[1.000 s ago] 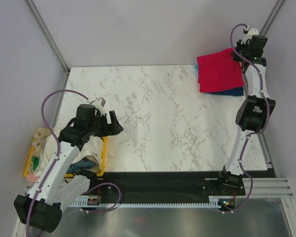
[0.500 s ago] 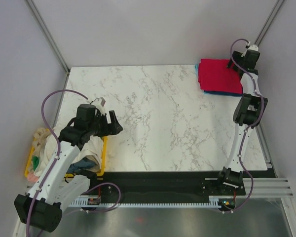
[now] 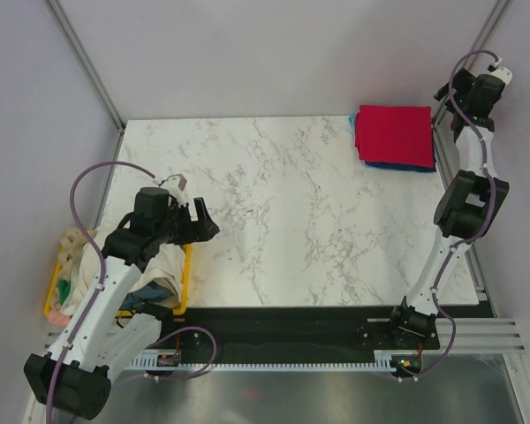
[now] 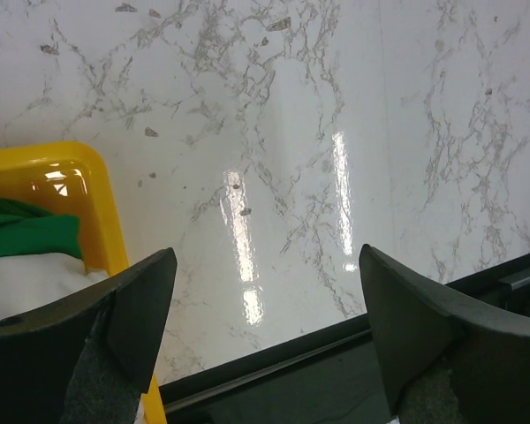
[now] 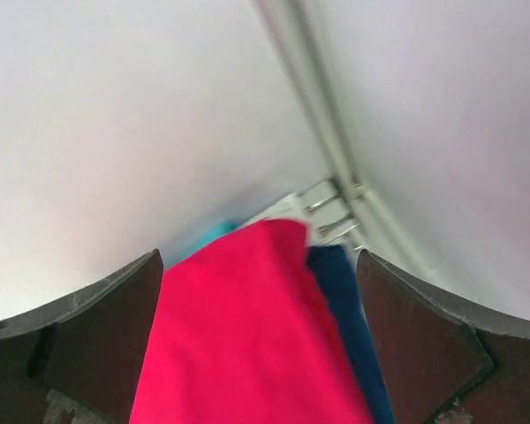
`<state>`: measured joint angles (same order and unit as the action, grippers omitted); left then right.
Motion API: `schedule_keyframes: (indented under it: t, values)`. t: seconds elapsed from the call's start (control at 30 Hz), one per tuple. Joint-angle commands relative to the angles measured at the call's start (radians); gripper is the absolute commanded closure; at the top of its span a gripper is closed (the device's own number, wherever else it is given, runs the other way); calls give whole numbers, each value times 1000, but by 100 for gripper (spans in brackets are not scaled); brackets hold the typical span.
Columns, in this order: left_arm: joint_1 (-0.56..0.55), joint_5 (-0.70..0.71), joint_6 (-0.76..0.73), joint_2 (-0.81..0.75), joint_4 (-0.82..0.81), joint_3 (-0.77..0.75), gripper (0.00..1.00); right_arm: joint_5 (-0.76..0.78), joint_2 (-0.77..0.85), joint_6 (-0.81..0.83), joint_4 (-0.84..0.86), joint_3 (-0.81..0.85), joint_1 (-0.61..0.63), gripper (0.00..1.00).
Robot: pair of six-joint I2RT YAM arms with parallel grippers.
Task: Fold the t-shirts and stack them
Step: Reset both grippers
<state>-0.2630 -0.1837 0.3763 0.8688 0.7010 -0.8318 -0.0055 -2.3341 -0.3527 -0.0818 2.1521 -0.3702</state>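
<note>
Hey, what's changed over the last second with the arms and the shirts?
The right gripper let go of the red t-shirt and drew back, open, past the far right corner of the table. The shirt, partly lifted a second ago, now lies flat atop the stack. The left gripper, open by the yellow bin, stayed put.

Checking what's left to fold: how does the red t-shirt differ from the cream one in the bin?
The red t-shirt is folded flat; the cream t-shirt is a crumpled heap. The red one tops the stack at the table's far right corner; the cream one lies in the yellow bin at the near left. The red one shows whole; the left arm hides part of the cream one. Both are plain cloth, unheld.
</note>
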Motion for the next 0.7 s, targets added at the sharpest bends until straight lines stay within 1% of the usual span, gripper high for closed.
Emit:
schedule_keyframes:
  t: [0.0, 0.03, 0.1, 0.13, 0.17, 0.2, 0.23, 0.27, 0.3, 0.33, 0.37, 0.4, 0.43, 0.5, 0.53, 0.57, 0.63, 0.67]
  values:
    - [7, 16, -16, -31, -29, -3, 8, -111, 198, -133, 51, -128, 19, 2]
    - [7, 15, -16, -36, -29, -3, 7, -125, 234, -156, 42, -214, 30, 2]
    - [8, 12, -17, -39, -31, -4, 6, -146, 352, -195, 28, -320, 53, 2]
    - [10, 13, -17, -42, -28, -6, 5, -142, 396, -196, 28, -436, 89, 2]
    - [11, 15, -17, -54, -29, -10, 5, -128, 482, -203, 31, -496, 114, 2]
    - [13, 18, -17, -62, -31, -13, 4, -120, 521, -207, 45, -555, 141, 2]
    - [15, 16, -17, -71, -31, -16, 3, -119, 554, -206, 45, -645, 202, 2]
    - [15, 13, -19, -80, -31, -32, 3, -116, 617, -206, 45, -687, 236, 2]
    - [15, 13, -8, -100, -43, -41, 2, -117, 642, -204, 43, -724, 270, 2]
    - [15, 12, 7, -105, -43, -76, 2, -125, 668, -195, 40, -789, 342, 2]
    - [15, 1, 44, -103, -41, -105, 2, -125, 718, -172, 34, -822, 364, 2]
    - [15, -38, 67, -100, -44, -139, 2, -125, 745, -167, 33, -857, 417, 2]
    - [15, -57, 90, -97, -47, -211, 2, -126, 771, -169, 48, -932, 479, 2]
    - [15, -97, 168, -90, -66, -280, 1, -159, 834, -181, 74, -1012, 525, 2]
    - [15, -150, 189, -80, -118, -329, 0, -172, 852, -186, 108, -1091, 562, 2]
    - [15, -174, 243, -74, -147, -348, 0, -191, 887, -183, 117, -1129, 579, 2]
    - [15, -220, 301, -54, -234, -386, 0, -189, 920, -187, 105, -1223, 614, 2]
    - [15, -238, 356, -47, -254, -406, 0, -189, 958, -192, 99, -1254, 623, 2]
